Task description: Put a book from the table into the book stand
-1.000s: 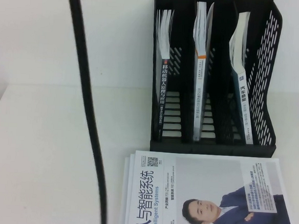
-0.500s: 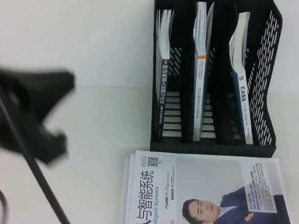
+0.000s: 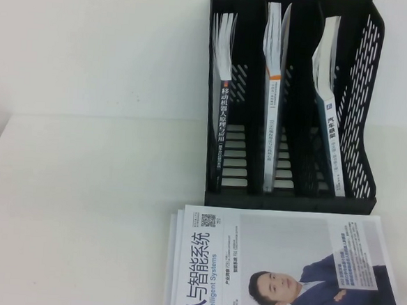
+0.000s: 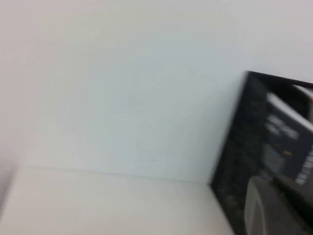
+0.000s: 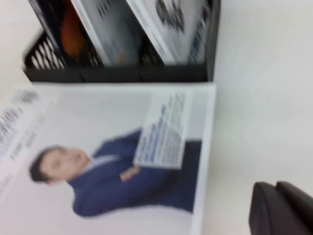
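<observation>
the book stand [image 3: 296, 103] sits at the 12 to 1 o'clock side of the table [image 3: 81, 207] in the high view. the book [image 3: 329, 126] stands upright in the right slot, spine facing the camera (white spine, dark lettering). a black-spined book [image 3: 221, 126] occupies the left slot and a white-spined book [image 3: 272, 94] the middle slot. a stack topped by the white book showing a man in a blue suit [image 3: 286, 270] lies flat just beside the stand, at 5 o'clock. the left gripper [image 4: 274, 205] is clenched on nothing, near the stand's outer wall. the right gripper [image 5: 281, 208] is likewise closed and empty, over bare table beside the flat stack.
</observation>
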